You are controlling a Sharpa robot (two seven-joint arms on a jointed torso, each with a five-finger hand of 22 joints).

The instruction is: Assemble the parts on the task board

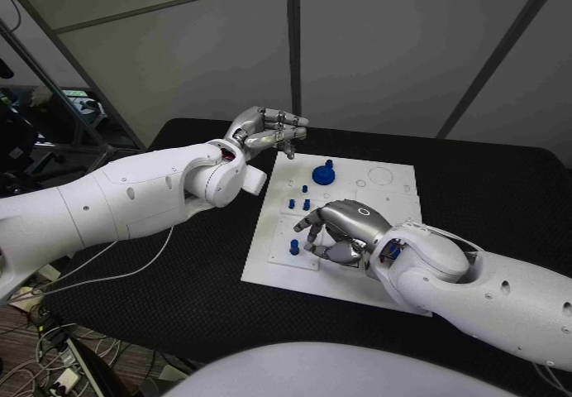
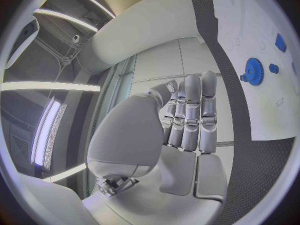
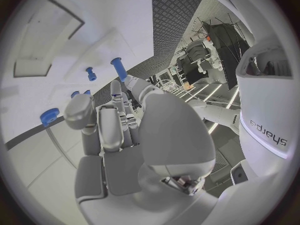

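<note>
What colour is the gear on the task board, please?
Blue; the gear shows best in the left wrist view.

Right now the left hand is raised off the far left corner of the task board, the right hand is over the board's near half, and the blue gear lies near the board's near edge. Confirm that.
One thing is wrong: the blue gear lies near the far edge of the task board, not the near edge, as the head view shows. The left hand is raised off the far left corner and the right hand is over the near half.

Task board [image 1: 393, 194] matt white; table [image 1: 501, 190] rough black.
</note>
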